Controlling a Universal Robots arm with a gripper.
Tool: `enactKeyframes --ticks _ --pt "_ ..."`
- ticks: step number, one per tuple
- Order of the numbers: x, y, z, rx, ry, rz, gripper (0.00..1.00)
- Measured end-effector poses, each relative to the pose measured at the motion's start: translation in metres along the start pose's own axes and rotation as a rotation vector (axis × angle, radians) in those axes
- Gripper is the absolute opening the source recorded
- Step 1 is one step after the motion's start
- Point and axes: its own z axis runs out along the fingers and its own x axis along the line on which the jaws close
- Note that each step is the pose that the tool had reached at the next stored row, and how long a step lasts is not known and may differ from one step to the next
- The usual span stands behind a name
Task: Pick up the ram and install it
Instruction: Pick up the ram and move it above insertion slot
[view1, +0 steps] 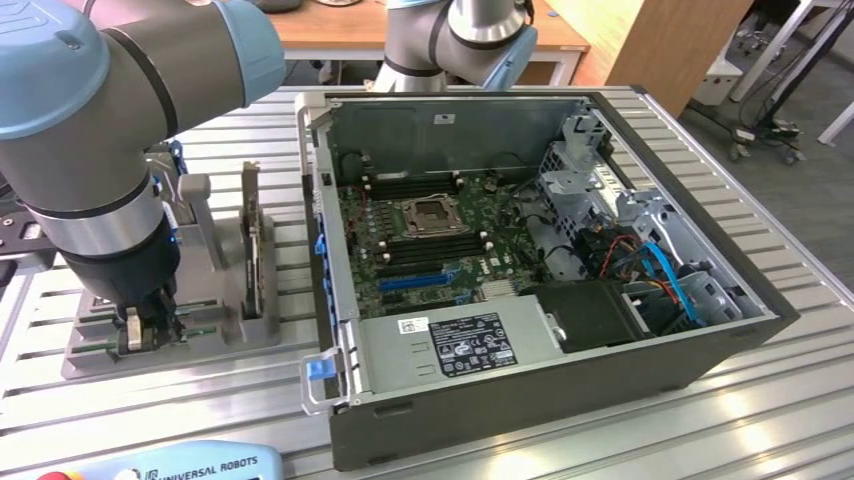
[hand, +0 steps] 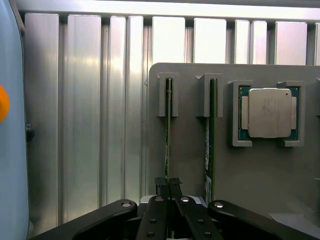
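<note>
Wrist view: fingers pinch the ram

The gripper (hand: 169, 186) is squeezed shut on the thin edge of the ram (hand: 168, 130), which stands on its edge in a slot of the grey holder (hand: 260, 175). A second stick (hand: 210, 135) sits just beside it. The processor chip (hand: 270, 112) lies farther along. The grip looks small, so the ram could slip out, or jam in its slot if pulled crooked.

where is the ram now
The ram stands on edge in the grey holder on the exterior view's left of the computer case, pincer shut on it, a second stick beside it.
</note>
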Motion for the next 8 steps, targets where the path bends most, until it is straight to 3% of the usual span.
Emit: enactKeyframes --ticks 8 --pt "0.0 0.0 -0.0003 0.0 -0.0004 0.0 0.11"
